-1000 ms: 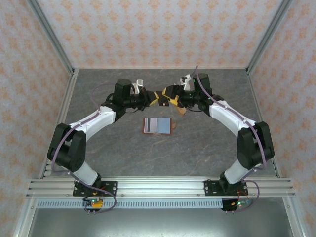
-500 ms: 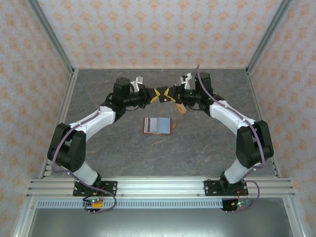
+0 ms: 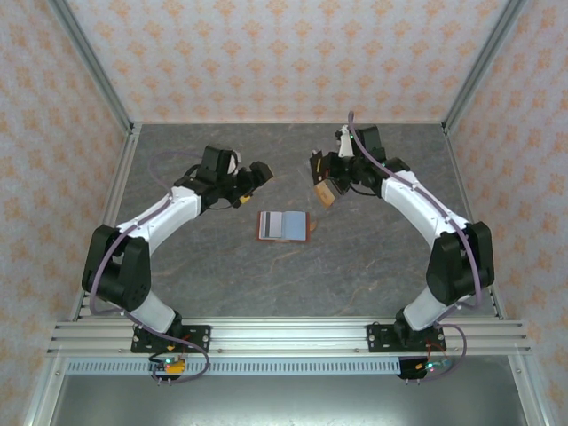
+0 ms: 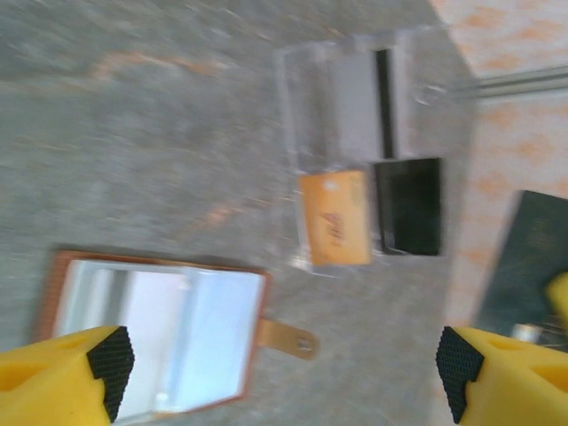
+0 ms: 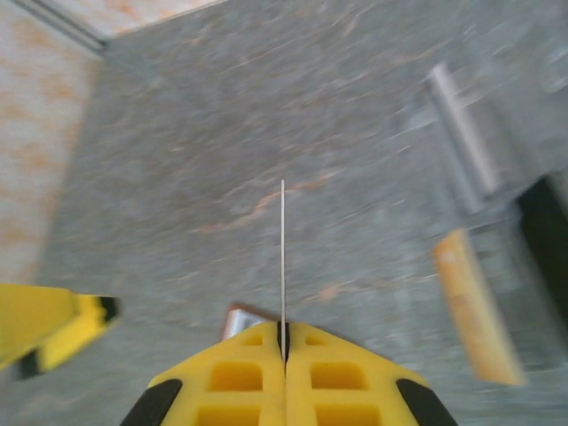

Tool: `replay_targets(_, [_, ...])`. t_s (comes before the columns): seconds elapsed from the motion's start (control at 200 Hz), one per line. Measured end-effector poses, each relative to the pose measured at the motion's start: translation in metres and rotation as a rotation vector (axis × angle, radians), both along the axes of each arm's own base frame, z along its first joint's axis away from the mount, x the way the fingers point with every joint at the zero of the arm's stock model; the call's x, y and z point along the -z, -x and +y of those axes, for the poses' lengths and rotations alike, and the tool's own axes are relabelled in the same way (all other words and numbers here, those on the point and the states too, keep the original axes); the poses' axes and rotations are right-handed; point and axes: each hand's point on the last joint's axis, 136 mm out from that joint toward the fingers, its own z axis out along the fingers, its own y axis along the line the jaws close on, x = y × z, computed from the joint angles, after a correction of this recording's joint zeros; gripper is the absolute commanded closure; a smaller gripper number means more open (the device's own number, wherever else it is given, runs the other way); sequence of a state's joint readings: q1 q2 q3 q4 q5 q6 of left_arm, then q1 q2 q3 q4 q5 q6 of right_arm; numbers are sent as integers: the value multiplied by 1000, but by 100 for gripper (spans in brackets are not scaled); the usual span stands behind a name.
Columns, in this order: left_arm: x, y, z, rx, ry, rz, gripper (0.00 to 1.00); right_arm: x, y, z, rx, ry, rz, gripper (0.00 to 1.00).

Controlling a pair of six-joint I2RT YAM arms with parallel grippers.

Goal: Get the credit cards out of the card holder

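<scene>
The card holder [image 3: 282, 224] lies open on the table, grey-blue inside with a brown rim; it also shows at the lower left of the left wrist view [image 4: 160, 328]. My right gripper [image 5: 284, 342] is shut on a thin credit card [image 5: 282, 257] seen edge-on, held up above the table to the holder's far right [image 3: 319, 167]. My left gripper [image 3: 252, 182] hangs open with nothing in it, just beyond the holder's left end; its fingertips [image 4: 105, 359] frame the holder's brown tab [image 4: 288, 339]. An orange card [image 4: 335, 217] and a black card [image 4: 408, 206] lie beyond the holder.
A clear plastic sleeve [image 4: 355, 102] lies on the table past the orange and black cards. The orange card [image 3: 327, 197] sits just below my right gripper in the top view. Metal frame posts and patterned walls enclose the grey table [image 3: 222, 275].
The two grippers met over the table's far middle. My right gripper shut on the card, my left gripper opened, and both arms drew apart, left going left and right going right.
</scene>
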State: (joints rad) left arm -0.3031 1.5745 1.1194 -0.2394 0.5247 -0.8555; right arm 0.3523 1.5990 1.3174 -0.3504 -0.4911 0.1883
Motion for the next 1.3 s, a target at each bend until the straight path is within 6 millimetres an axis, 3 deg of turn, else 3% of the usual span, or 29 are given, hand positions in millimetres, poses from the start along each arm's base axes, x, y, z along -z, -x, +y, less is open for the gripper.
replay_targets(0.135, [17, 8, 31, -25, -158, 33, 3, -1, -13, -29, 29, 227, -90, 100])
replay_targets(0.24, [25, 14, 48, -36, -234, 58, 0, 0, -24, -39, 3, 354, -128, 100])
replay_targets(0.39, [28, 19, 60, -37, -289, 58, 0, 24, -37, -43, -77, 493, -107, 100])
replay_targets(0.606, [32, 26, 63, -22, -312, 66, 0, 62, -35, -52, -164, 620, -38, 100])
replay_targets(1.301, [33, 30, 54, 10, -259, 78, 0, 81, -48, -55, -221, 704, -21, 97])
